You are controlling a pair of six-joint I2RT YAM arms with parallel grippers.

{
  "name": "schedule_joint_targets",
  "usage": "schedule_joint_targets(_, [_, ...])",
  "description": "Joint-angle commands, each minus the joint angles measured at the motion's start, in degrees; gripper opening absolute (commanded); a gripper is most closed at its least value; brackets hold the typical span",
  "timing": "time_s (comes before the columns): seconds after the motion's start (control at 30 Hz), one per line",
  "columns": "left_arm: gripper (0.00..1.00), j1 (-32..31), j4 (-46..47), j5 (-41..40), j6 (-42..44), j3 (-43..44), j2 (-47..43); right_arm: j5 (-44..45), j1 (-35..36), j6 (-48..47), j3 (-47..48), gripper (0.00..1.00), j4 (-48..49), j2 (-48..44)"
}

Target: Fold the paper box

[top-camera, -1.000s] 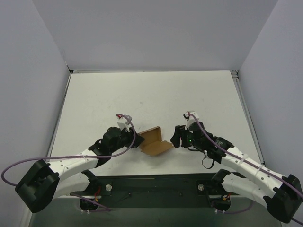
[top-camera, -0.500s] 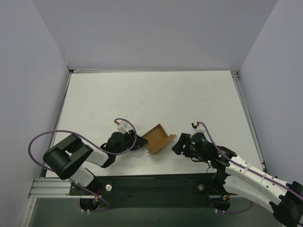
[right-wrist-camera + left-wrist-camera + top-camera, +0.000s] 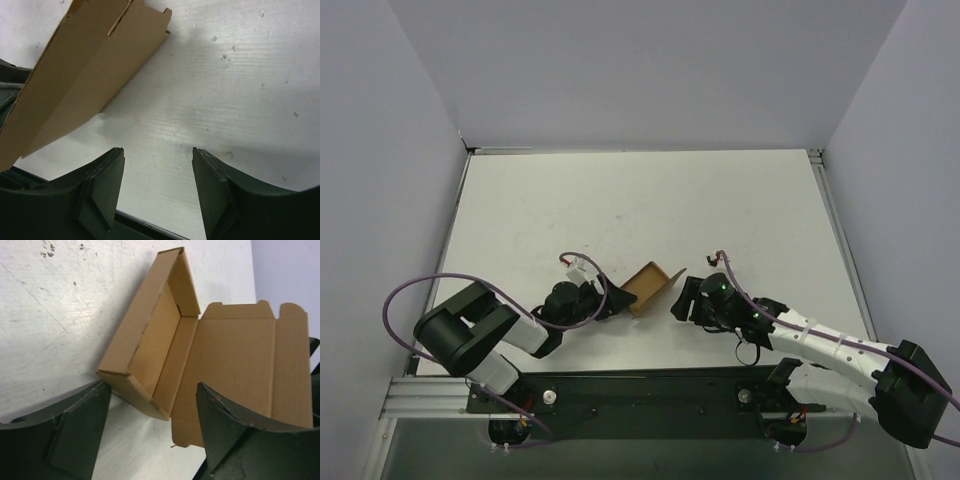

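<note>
- Left gripper (image 3: pixel 616 303): jaws spread wide, at 8 o'clock of the paper box (image 3: pixel 650 284). It straddles the box's near corner without clamping it. One finger (image 3: pixel 75 430) sits just beside the short end wall. The other overlaps the lid flap (image 3: pixel 240 365) in the wrist view, and contact there cannot be told. Judged purpose: bracketing the corner so the box cannot slide away on that side.
- Right gripper (image 3: pixel 677 300): jaws wide, with only bare table (image 3: pixel 620 200) between them. It is low, at 4 o'clock of the box, near it but apparently apart. Judged purpose: waiting under the raised flap, ready to press it over.
- Paper box: on the table, a little toward 6 o'clock of the table's centre, between the two grippers.
- Tray (image 3: pixel 155 340): already erected, with a long wall and an end wall standing.
- Lid flap: open, notched tabs at its far edge, hinged on the tray's inner long side. The right wrist view shows it slanting up off the table rather than lying flat.
- Step judged in hand: the tray is formed, and the lid is not yet closed or its tabs tucked.
- Handling note: the cardboard is light and unclamped, so a one-sided push would likely skid it. The opposite gripper serves as the stop.
</note>
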Motion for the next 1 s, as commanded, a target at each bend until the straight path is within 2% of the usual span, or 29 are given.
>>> schedule_joint_targets(0.0, [0.84,0.1,-6.2,-2.0,2.3,-1.1,-4.1,4.5,0.4,-0.5,4.5,0.57,2.6,2.6])
schedule_joint_targets(0.2, [0.86,0.2,-15.4,-4.1,4.2,-2.9,-11.7,8.2,0.1,-0.6,5.4,0.57,1.8,3.5])
schedule_joint_targets(0.37, [0.86,0.8,-25.9,-8.6,7.9,-3.8,-21.8,9.4,-0.2,-0.4,5.9,0.56,0.6,4.1])
schedule_joint_targets(0.53, [0.86,3.8,-32.6,-11.2,14.4,-0.1,-27.7,9.4,-0.5,-0.1,5.6,0.55,1.0,5.9])
schedule_joint_targets(0.7, [0.82,6.5,-30.6,-6.3,20.4,8.1,-20.4,7.0,-1.6,0.1,5.1,0.53,5.8,9.3])
schedule_joint_targets(0.83, [0.77,7.7,-24.1,-1.2,23.1,11.7,-13.4,3.0,-5.1,0.3,4.6,0.50,10.6,12.9])
schedule_joint_targets(0.97, [0.67,8.2,-20.0,1.6,24.0,14.1,-7.8,0.0,-7.4,0.0,4.6,0.47,14.4,16.3])
